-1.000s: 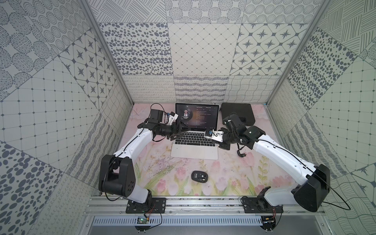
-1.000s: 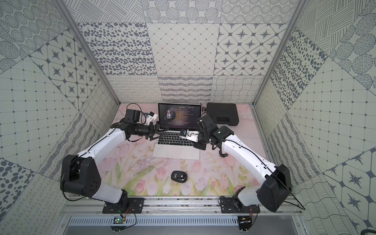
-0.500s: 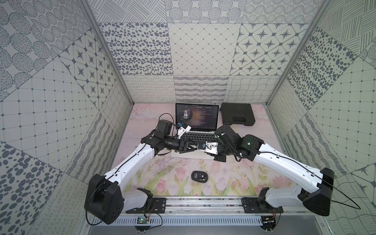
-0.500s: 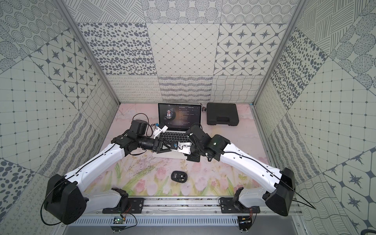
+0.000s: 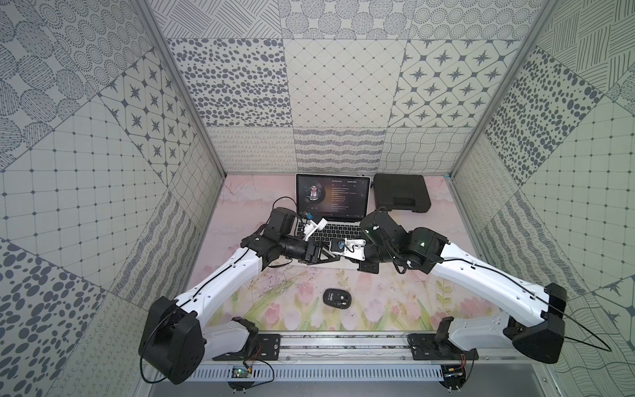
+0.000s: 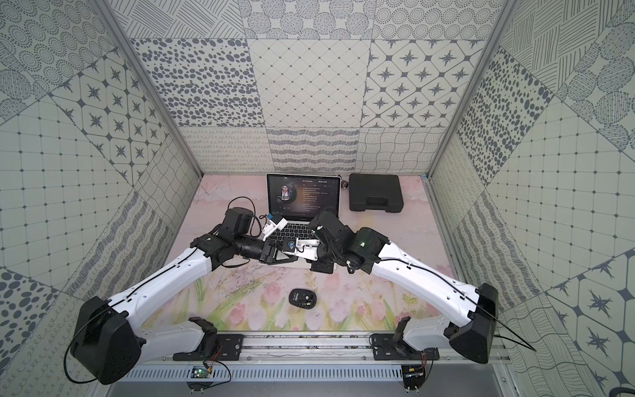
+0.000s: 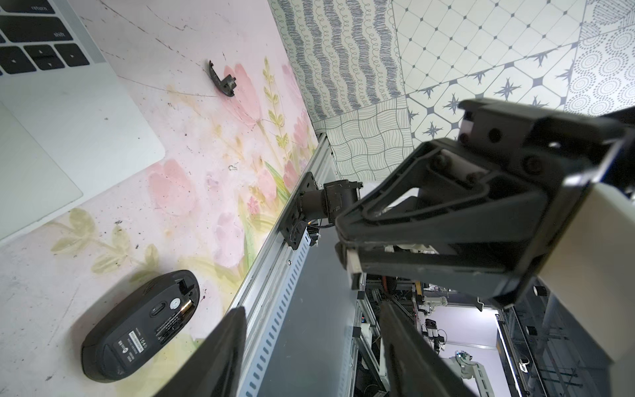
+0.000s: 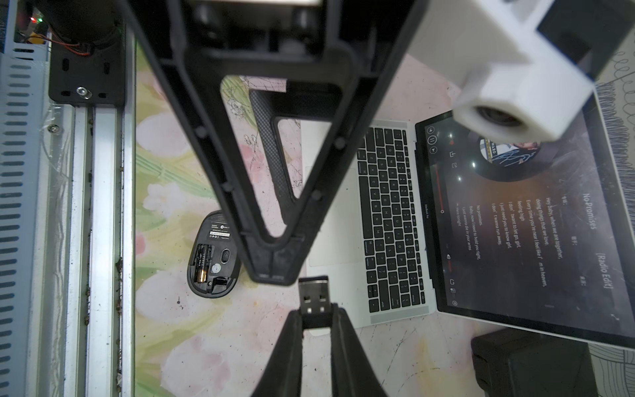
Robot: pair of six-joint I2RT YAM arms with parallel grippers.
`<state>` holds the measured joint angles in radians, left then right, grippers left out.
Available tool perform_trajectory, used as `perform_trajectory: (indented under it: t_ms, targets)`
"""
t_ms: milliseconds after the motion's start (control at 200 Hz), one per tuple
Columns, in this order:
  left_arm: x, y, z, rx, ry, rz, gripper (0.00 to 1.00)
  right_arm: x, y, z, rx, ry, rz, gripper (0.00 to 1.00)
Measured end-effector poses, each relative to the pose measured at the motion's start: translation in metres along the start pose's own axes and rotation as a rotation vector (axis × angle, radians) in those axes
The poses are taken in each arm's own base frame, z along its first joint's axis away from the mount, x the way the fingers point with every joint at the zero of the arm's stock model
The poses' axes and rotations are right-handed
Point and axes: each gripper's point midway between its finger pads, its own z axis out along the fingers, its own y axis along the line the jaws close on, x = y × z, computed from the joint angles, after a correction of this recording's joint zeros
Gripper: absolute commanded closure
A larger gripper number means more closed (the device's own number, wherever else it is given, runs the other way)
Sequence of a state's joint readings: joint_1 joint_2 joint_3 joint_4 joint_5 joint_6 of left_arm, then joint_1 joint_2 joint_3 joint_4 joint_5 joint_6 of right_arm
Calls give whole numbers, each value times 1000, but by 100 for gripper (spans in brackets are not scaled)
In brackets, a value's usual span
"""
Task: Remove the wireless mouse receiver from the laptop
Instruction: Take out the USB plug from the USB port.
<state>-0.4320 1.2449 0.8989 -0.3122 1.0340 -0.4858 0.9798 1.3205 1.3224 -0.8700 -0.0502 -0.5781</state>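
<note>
Pinching the wireless mouse receiver [image 8: 312, 292] by its black cap, the right gripper [image 8: 316, 319] is holding it in the air, clear of the laptop [image 8: 388, 213], with the bare metal plug sticking out past the fingertips. In the right wrist view the stub is showing against the laptop's front corner, where the silver palm rest is meeting the floral mat [image 8: 213, 343]. In both top views it is too small to make out. The left gripper [image 7: 311, 307] is facing it tip to tip, its jaws standing apart with nothing between them. Its tips are lying just beside the plug's free end, though whether they are touching it cannot be told. In both top views the two arms are meeting over the laptop's front edge, below the keyboard. The laptop is sitting open toward the back of the mat, its dark screen showing a round portrait and lines of text. A black mouse [image 5: 336, 297] is lying on its back in front of the laptop, apart from both grippers, with its battery bay uncovered. A curved black shell piece [image 7: 221, 80] is resting on the mat off the laptop's arrow-key corner, and a flat black toolbox [image 5: 401, 192] is lying beside the screen.
</note>
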Motion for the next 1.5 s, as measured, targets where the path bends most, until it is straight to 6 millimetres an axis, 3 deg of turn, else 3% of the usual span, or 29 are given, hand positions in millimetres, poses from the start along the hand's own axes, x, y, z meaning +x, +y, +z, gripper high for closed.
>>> perform_trajectory:
  t_ms: [625, 1045, 1366, 1496]
  targets:
    - [-2, -6, 2, 15, -7, 6, 70, -8, 7, 13, -20, 25, -14, 82]
    - [-5, -8, 2, 16, -8, 11, 75, -10, 7, 16, -10, 34, -17, 82]
    - [-6, -7, 2, 11, -8, 20, 88, -9, 5, 16, 3, 43, -19, 82]
    - [-6, -5, 2, 5, -7, 16, 88, -9, 5, 16, 2, 45, -19, 82]
